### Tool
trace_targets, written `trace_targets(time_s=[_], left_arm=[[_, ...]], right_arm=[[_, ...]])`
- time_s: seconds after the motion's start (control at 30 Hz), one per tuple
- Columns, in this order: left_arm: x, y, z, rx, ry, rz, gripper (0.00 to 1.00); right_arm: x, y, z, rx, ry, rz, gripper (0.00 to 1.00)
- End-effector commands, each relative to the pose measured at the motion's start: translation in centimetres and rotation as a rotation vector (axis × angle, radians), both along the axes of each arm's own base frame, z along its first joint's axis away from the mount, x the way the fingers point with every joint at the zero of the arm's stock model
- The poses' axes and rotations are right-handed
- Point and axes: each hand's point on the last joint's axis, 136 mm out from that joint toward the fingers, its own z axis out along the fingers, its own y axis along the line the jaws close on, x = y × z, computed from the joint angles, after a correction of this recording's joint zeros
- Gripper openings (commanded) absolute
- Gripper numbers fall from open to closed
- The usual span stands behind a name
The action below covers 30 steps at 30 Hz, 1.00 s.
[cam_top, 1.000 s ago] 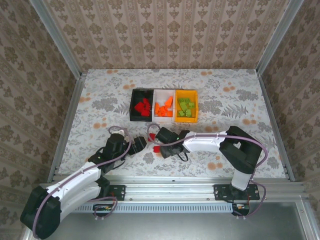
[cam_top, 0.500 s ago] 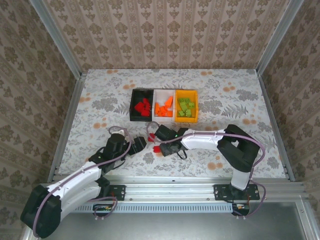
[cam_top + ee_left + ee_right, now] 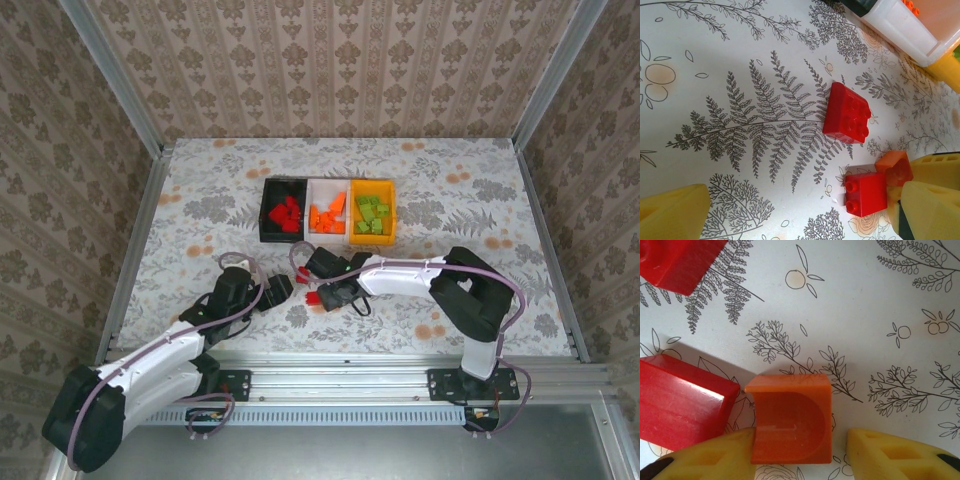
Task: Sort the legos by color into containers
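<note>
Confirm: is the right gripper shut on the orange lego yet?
Open. The right gripper straddles the orange lego; bare table shows between the lego and one finger.

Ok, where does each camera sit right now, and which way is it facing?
Top view: above and behind the arm bases, looking down on the table; both arms show, left claw and right claw near the middle, bins beyond.
Left wrist: low over the table, facing toward the bins; its own yellow fingertip shows lower left.
Right wrist: close, straight down; its own fingertips flank the orange brick.
Shared: both wrist views catch that orange brick and the red brick beside it.
</note>
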Motion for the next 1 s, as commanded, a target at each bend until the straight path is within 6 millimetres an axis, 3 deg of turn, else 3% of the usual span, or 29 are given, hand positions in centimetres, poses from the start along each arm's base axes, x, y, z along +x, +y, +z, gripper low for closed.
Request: trace_targets(time_s=[0.0,0.37,0.47,0.6,0.67,0.8,0.97], left_arm=[[0.1,0.2,-0.1,0.017,-0.01,-0.001,1.0],[0.0,0.3,-0.2,0.018,-0.005,0.0,1.0],[0.1,0.4,-0.2,0.019,-0.006,0.0,1.0],[0.3,0.2,0.0,0.022,-0.009,-0.005,1.0],[0.4,0.0,0.0,0.022,-0.01,-0.01,1.0],[0.6,-0.7,-0.2,0.026,0.011,-0.037,1.0],[0.9,-2.2,-0.4,0.11,0.058,-0.113,1.0]], right_arm=[[4.5,3.1,0.3,0.096,-0.134,-0.009,0.49],[4.5,2.7,-0.1,0.081,-0.127,-0.011,0.37],[4.6,2.4,1.1,0.092,-0.148,-0.02,0.36],[5.5,2.1,4.5,0.113,-0.218,-0.025,0.35],[6.7,1.8,6.2,0.115,-0.243,-0.029,0.35],[11.0,0.7,9.8,0.122,-0.321,-0.07,0.35],[16.3,0.7,10.9,0.096,-0.344,-0.098,0.35]])
